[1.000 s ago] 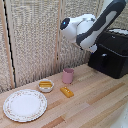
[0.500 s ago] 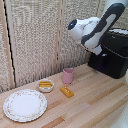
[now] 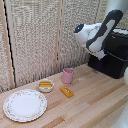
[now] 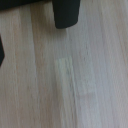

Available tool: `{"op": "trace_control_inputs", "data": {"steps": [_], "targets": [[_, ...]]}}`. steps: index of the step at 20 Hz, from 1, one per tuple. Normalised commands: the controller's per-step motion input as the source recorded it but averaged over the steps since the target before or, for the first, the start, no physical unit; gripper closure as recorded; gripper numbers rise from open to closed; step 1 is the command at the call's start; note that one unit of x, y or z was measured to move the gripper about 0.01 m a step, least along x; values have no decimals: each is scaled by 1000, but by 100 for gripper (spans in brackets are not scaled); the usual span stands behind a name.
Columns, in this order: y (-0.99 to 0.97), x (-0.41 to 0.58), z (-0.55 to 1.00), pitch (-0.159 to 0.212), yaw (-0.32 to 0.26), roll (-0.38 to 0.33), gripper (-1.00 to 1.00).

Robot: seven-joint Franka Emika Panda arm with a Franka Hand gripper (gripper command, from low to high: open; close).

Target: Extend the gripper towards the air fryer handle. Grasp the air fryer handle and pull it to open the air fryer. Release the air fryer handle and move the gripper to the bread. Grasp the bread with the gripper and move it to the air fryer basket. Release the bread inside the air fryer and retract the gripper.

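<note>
The air fryer (image 3: 114, 56) is a glossy black box at the exterior view's right, on the wooden table. My white arm reaches down in front of its left face, and the gripper (image 3: 101, 54) hovers well above the table by that face. It is open. The air fryer handle and basket front are covered by the arm. The bread (image 3: 66, 92), a small golden-orange block, lies on the table in front of the pink cup, far from the gripper. The wrist view shows blurred wood and a black shape (image 4: 67, 12) that I cannot identify.
A pink cup (image 3: 67, 76) stands mid-table. A small round dish (image 3: 45, 86) with a paler yellow piece sits to its left in the exterior view. A white patterned plate (image 3: 25, 105) lies at the front left. A woven screen (image 3: 40, 35) backs the table.
The arm has moved toward the exterior view's right and slightly down, closer to the air fryer's front. The bread, cup, dish and plate have not moved.
</note>
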Motion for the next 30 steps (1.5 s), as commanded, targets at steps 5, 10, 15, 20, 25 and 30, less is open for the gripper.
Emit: {"op": "trace_control_inputs", "data": {"steps": [5, 10, 15, 20, 25, 30], "targets": [[-463, -46, -136, 0, 199, -158, -100], [-451, -99, -110, 9, 187, -161, -100], [-298, -321, 0, 166, 149, -140, -100], [-311, -330, 21, 224, 133, -95, -100], [-474, -126, 40, 97, 126, -9, -100], [-135, 50, 0, 2, 7, 22, 100]]}}
